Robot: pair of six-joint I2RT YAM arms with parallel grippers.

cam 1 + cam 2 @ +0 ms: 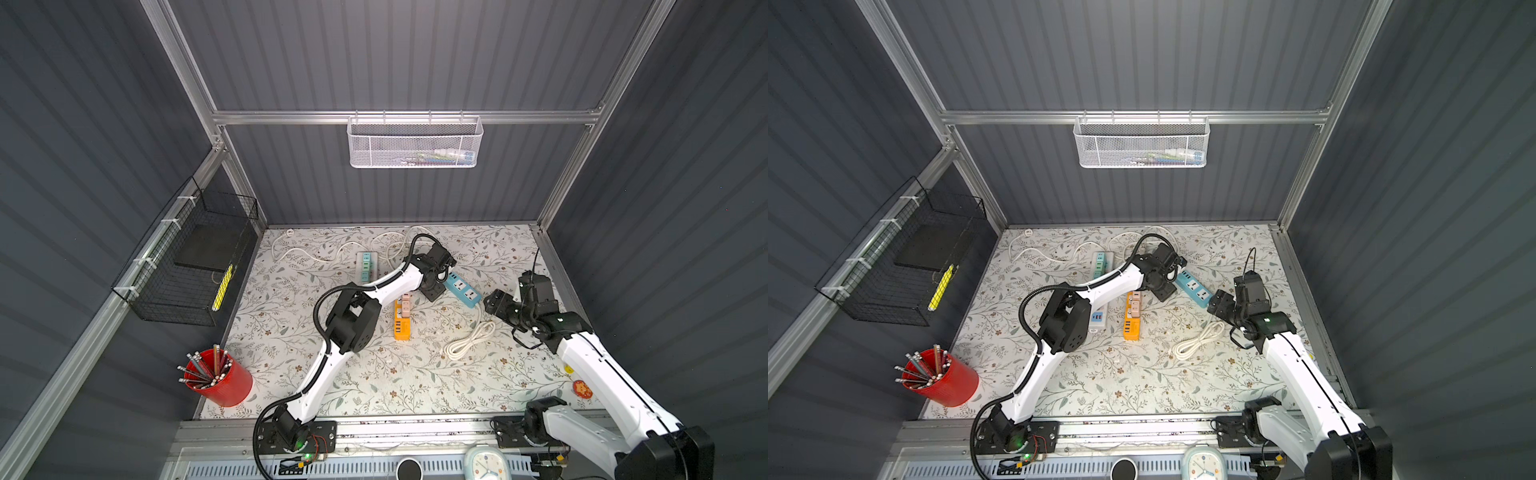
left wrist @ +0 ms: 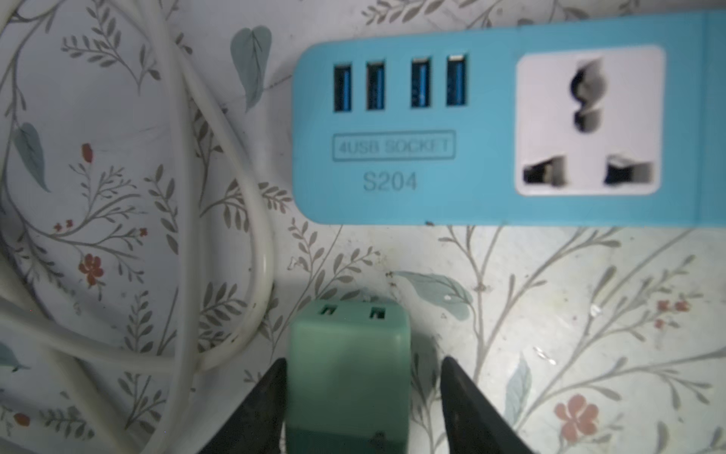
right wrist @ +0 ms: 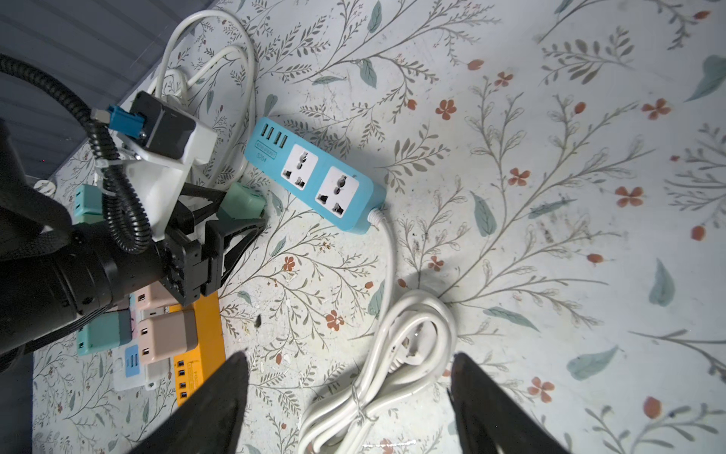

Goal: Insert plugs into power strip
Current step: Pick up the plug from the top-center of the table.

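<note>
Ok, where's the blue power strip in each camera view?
Top view: blue power strip, just right of the left arm's wrist.
Top view: same place.
Left wrist: upper right of picture.
Right wrist: left of centre.
Landmark: its four USB ports, at the end nearest that arm.

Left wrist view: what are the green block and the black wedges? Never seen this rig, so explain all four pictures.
This is a two-armed tabletop robot. The white left arm and right arm each end in a two-fingered gripper. Both top views look down on the whole floral-covered table. Each wrist view comes from a camera on that arm's wrist.

The black wedges are the fingers of the left gripper. They stand on either side of a mint green cube-shaped plastic plug, with a gap on one side, so it is not clamped. Nearby lies a blue plastic power strip with both sockets empty. An orange power strip carries pink plugs.

The right gripper is open and empty above a coiled white cable.
</note>
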